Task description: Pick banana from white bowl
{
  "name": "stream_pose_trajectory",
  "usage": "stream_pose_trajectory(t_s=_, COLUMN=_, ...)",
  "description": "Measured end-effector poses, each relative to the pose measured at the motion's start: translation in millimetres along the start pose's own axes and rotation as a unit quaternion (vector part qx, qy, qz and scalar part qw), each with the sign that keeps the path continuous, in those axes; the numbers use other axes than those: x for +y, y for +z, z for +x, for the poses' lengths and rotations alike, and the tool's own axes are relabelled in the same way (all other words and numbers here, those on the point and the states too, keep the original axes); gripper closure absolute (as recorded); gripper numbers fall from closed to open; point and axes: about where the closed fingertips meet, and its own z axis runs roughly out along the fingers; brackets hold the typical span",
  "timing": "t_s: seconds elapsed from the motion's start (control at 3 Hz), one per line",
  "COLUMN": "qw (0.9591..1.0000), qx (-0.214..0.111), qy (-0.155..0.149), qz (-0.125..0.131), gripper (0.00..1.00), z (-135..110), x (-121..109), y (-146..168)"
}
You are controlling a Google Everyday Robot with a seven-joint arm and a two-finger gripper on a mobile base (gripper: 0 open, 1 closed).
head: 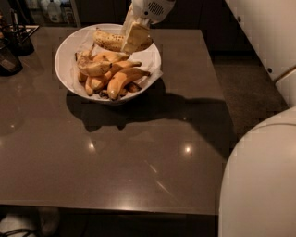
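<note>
The white bowl (63, 55) stands at the back left of the dark table and holds several bananas. The speckled pale-yellow banana (108, 41) lies roughly level over the bowl's far side, raised above the pile. My gripper (132, 41) comes down from the top of the view and is shut on this banana near its right half. One broad finger (137, 33) covers the banana's middle. The smooth orange-yellow bananas (118, 78) lie in the bowl in front of it.
A dark holder with utensils (20, 38) and a dark object (8, 61) stand at the table's left edge. Bottles (48, 8) are behind. My white body (261, 185) fills the lower right. The floor (245, 83) lies past the table's right edge.
</note>
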Motion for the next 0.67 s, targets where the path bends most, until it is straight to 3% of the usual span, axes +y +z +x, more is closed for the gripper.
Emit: stream_pose_trajectory(t_s=0.67, qw=0.9987, qx=-0.029, qy=0.031, qz=-0.028, gripper=1.0, z=-30, x=57, y=-25)
